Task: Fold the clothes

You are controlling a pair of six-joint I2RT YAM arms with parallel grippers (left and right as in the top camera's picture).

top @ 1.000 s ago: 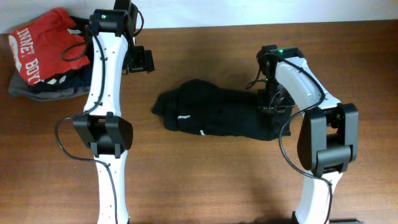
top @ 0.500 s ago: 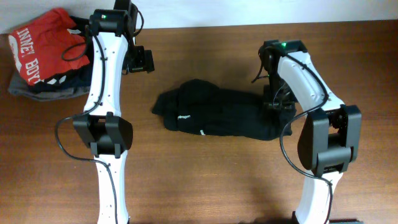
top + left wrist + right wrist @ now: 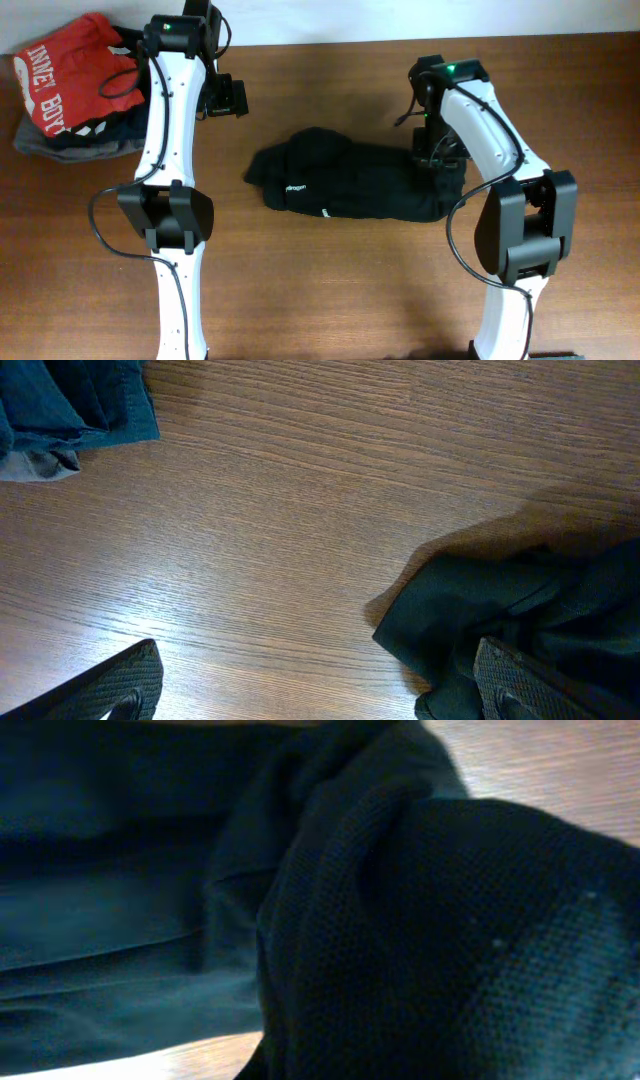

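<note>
The clothes, a black top with a tiny white logo, lie bunched in a long strip across the middle of the table. My right gripper is raised over their right end, shut on the fabric. In the right wrist view black mesh cloth fills the frame and hides the fingers. My left gripper hangs open above bare wood, up and left of the garment. In the left wrist view its fingertips stand wide apart, with the garment's edge by the right one.
A red shirt with white lettering lies on a navy garment at the table's back left corner. A blue corner of that pile shows in the left wrist view. Brown wood runs in front of the black top.
My right arm has shifted slightly back and left over the garment's right end, and the cloth there has drawn in a little. The left arm has not moved.
</note>
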